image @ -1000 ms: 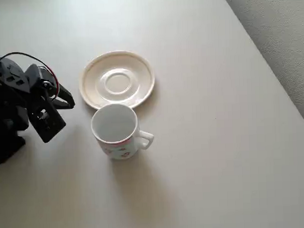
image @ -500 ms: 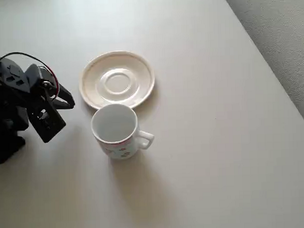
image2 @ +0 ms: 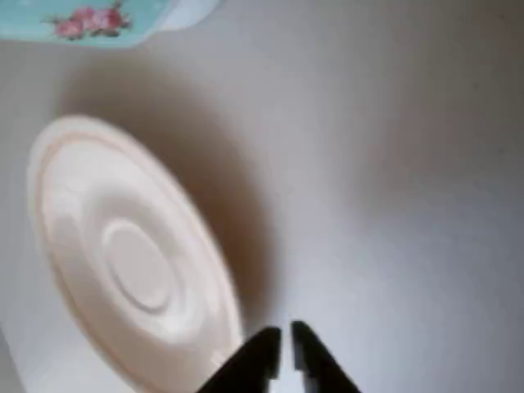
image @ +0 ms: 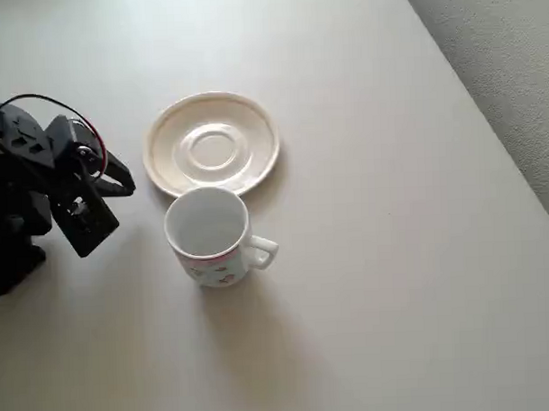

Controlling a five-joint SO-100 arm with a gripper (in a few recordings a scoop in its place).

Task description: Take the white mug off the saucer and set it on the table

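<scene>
Nothing moved: white mug point(image: 209, 235) stands beside saucer point(image: 211, 143).

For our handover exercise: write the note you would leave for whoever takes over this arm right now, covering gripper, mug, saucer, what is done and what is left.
Gripper: nearly shut, holding nothing, hanging left of the saucer in the overhead view.
Mug: upright on the table, just below the saucer in the overhead view, handle to the right; whether it touches the rim cannot be told.
Saucer: bare.
Done: mug is off the saucer and on the table.
Left: nothing more with the mug; perhaps park the arm.
</scene>
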